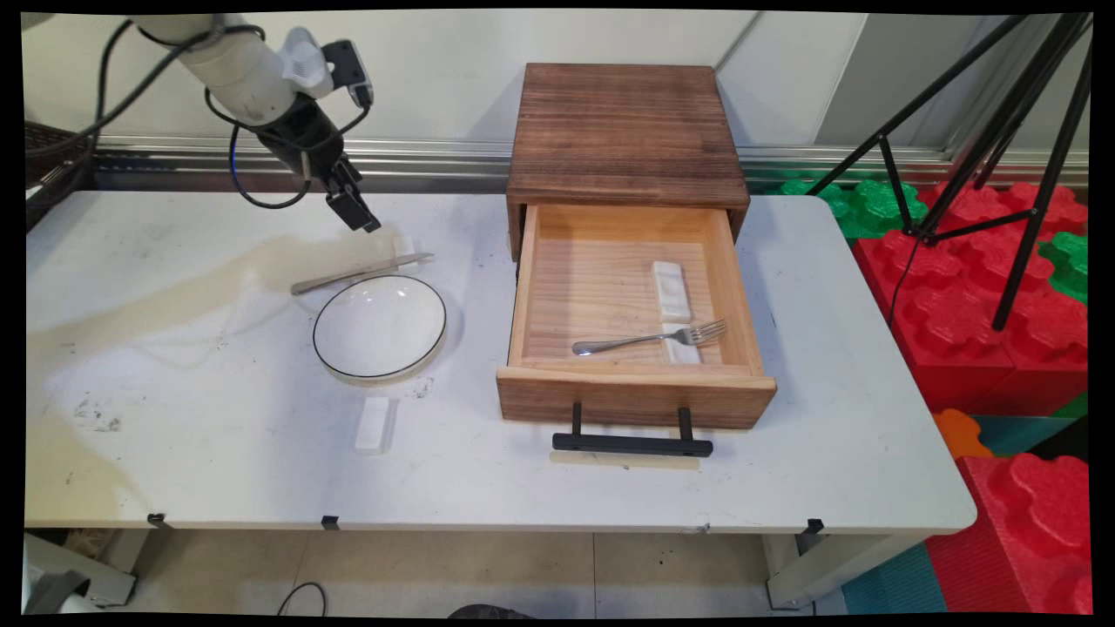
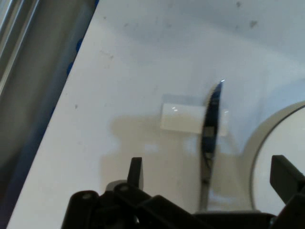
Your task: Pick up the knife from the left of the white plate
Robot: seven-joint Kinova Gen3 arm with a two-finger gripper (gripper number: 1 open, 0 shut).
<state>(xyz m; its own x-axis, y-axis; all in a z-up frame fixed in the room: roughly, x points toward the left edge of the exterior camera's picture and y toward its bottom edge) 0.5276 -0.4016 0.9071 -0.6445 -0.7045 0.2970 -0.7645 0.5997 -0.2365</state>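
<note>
White arm (image 1: pixel 235 65), black cabled hand (image 1: pixel 359 215)

No lettering, label, brand, number or sign can be read in either view.
</note>
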